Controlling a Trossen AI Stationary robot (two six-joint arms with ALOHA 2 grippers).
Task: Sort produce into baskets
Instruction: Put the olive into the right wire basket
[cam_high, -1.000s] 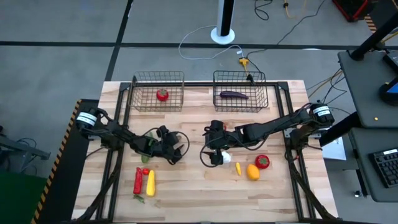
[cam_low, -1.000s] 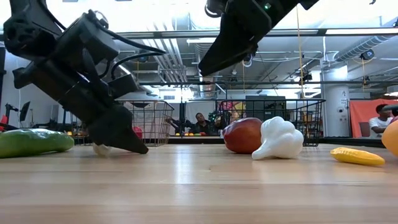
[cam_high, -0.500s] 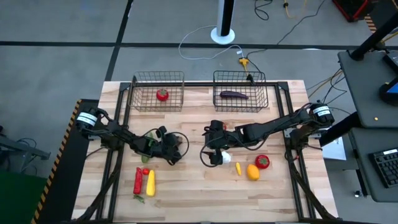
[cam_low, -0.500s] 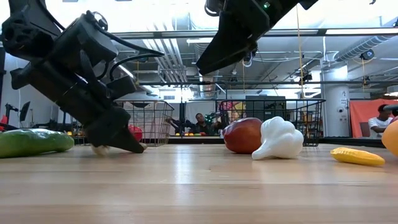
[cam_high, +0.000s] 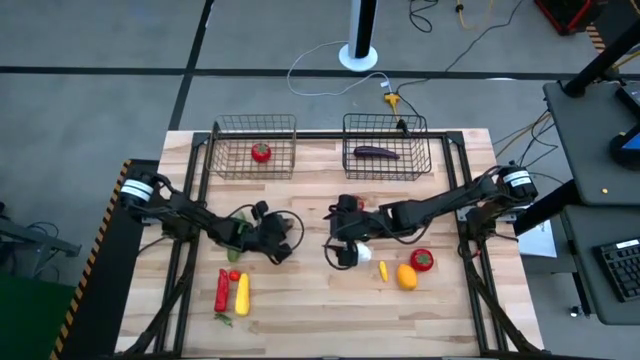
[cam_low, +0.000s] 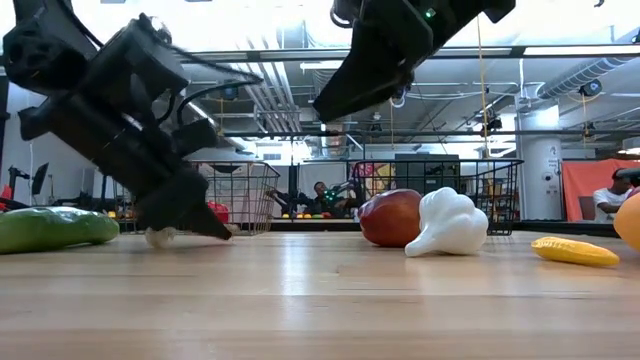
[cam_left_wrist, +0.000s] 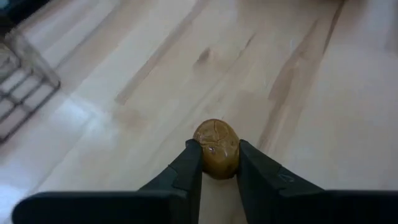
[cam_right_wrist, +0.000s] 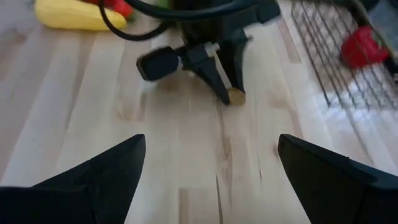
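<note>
Fingers of left end effector (cam_left_wrist: 219, 163) pinch small brown produce piece (cam_left_wrist: 216, 148); right end effector (cam_right_wrist: 208, 155) gapes empty.

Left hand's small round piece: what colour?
Tan-brown, with fine cracked lines; the piece shows best in the left wrist view.

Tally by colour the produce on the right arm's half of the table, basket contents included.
Purple: 1, the long purple piece in the right basket
White: 1, the white piece
Yellow: 1, the small yellow piece
Orange: 1, the orange piece
Red: 2, the red round piece and the red piece partly hidden under the right gripper
Total: 6
</note>
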